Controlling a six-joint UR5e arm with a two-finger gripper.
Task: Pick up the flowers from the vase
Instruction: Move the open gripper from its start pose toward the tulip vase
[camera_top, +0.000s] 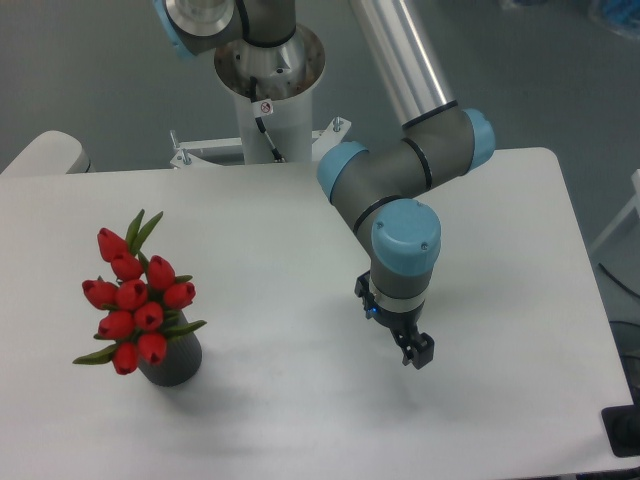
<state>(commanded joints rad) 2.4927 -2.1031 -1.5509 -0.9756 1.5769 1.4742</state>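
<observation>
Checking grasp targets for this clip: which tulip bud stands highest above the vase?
The bud at the bunch's upper left, beside two upright green leaves; the other flowers cluster lower, nearer the vase.

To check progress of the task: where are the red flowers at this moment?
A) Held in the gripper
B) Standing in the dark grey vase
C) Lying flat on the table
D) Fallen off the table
B: the flowers stand in the vase, and the gripper is far to their right, holding nothing.

Red tulip flowers (135, 305) leaning left, upright in dark grey vase (173, 362), table's front-left
</observation>
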